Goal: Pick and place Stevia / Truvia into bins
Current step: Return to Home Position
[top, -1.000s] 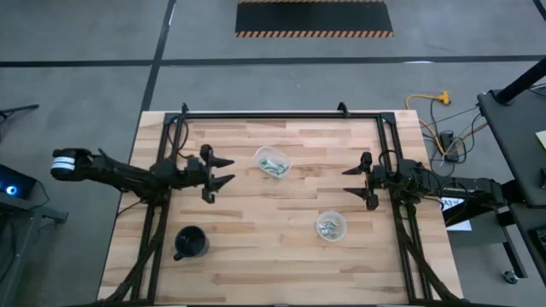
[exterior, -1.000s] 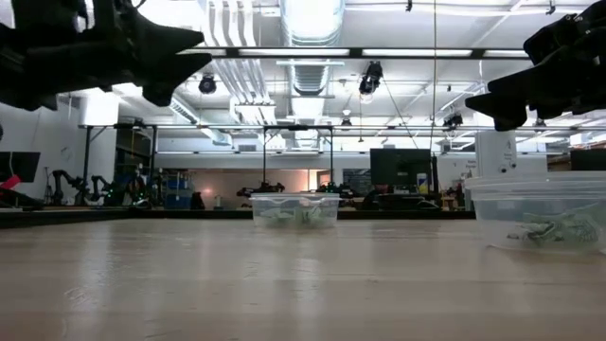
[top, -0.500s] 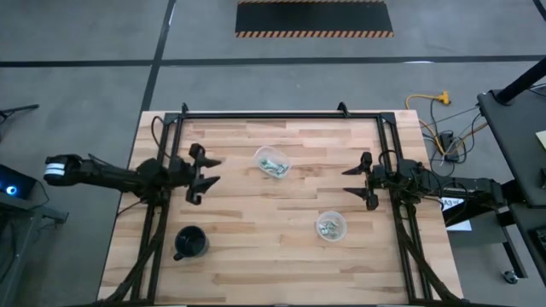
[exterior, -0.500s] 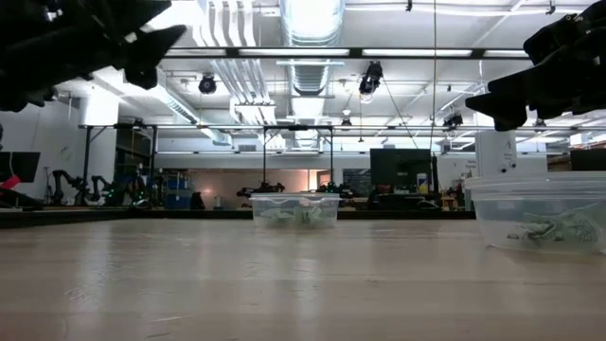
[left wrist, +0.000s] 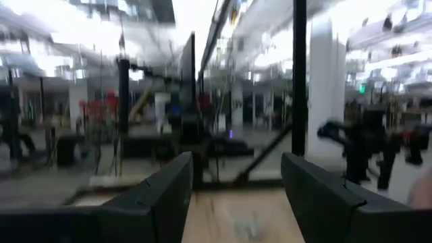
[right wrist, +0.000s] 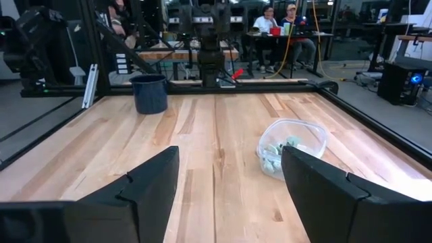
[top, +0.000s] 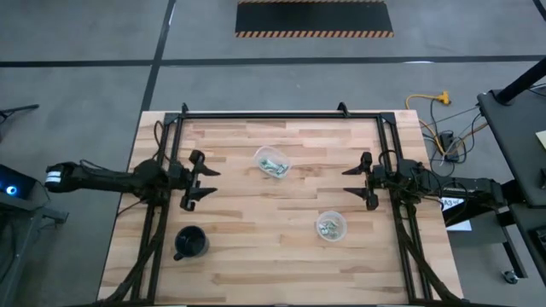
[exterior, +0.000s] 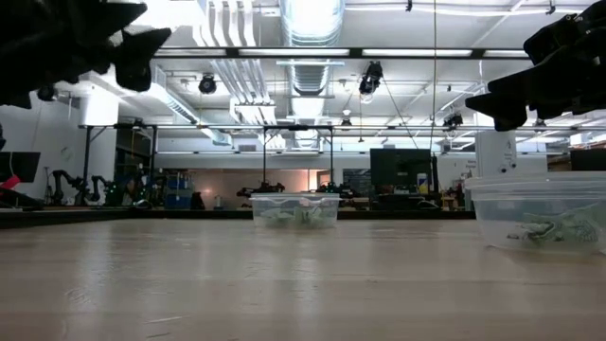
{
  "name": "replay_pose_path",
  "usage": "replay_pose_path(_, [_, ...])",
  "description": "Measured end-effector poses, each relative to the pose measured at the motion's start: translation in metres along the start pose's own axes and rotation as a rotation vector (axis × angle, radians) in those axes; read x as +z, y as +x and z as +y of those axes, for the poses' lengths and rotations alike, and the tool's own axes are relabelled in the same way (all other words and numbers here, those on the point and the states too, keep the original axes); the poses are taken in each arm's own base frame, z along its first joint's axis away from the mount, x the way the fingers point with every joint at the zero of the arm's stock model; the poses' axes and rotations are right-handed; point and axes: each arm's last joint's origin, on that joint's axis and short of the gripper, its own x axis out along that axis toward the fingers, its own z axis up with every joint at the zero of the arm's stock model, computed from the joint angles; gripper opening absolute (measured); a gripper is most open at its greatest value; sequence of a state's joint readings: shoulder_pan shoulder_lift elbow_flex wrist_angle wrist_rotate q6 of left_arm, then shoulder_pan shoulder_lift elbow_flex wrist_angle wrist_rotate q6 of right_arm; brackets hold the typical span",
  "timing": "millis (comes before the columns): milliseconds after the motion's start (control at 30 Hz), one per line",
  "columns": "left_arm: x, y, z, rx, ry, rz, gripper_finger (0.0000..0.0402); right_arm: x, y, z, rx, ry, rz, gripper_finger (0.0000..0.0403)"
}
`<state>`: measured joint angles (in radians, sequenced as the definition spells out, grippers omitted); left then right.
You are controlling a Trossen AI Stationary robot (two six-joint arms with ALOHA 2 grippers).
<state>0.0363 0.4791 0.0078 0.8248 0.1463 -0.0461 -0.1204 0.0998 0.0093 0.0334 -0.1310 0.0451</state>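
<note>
Presently: both arms at the tabletop (top: pixel 256 256) sides, packets inside the cups.
Left jaws apart, empty, held above the left edge. Right jaws apart, empty, held above the right edge, pointing inward. Pale green-and-white Stevia / Truvia packets (top: pixel 271 165) lie heaped in the far clear cup (top: pixel 258 155), between the two sets of jaws and apart from both. More packets lie in the near clear cup (top: pixel 320 222), nearer the right jaws but apart from them. Black cup (top: pixel 191 243) stands at the left front, near the left arm (top: pixel 111 177).
</note>
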Motion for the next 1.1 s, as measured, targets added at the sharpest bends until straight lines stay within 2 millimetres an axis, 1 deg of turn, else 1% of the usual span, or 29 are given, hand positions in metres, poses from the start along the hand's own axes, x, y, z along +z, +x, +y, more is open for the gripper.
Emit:
replay_pose_path(100, [-0.006,-0.005,0.0,0.004,-0.012,0.085,0.0209,0.0,0.0,0.0,0.0,0.0,0.0,0.0253])
replay_pose_path(400, [-0.012,-0.021,-0.003,-0.002,-0.031,0.202,0.0209,0.0,0.0,0.0,0.0,0.0,0.0,0.0251])
replay_pose_path(500, [-0.012,-0.027,-0.004,0.004,-0.056,0.301,0.0209,0.0,0.0,0.0,0.0,0.0,0.0,0.0249])
replay_pose_path(633, [-0.009,-0.034,-0.005,0.022,-0.146,0.425,0.0209,0.0,0.0,0.0,-0.001,0.0,0.0,0.0251])
replay_pose_path(700, [-0.012,-0.037,-0.005,0.031,-0.163,0.517,0.0209,0.0,0.0,0.0,0.0,0.0,0.0,0.0253])
replay_pose_path(767, [-0.011,-0.036,-0.005,0.028,-0.147,0.548,0.0209,0.0,0.0,0.0,-0.001,0.0,0.0,0.0255])
replay_pose_path(867, [-0.019,-0.039,-0.005,0.029,-0.14,0.628,0.0209,0.0,0.0,0.0,0.0,0.0,0.0,0.0256])
replay_pose_path(967, [-0.026,-0.043,-0.005,0.004,-0.066,0.698,0.0209,0.0,0.0,0.0,0.0,0.0,0.0,0.0253])
replay_pose_path(1100, [-0.028,-0.04,-0.005,0.009,-0.054,0.693,0.0209,0.0,0.0,0.0,0.0,0.0,0.0,0.0249])
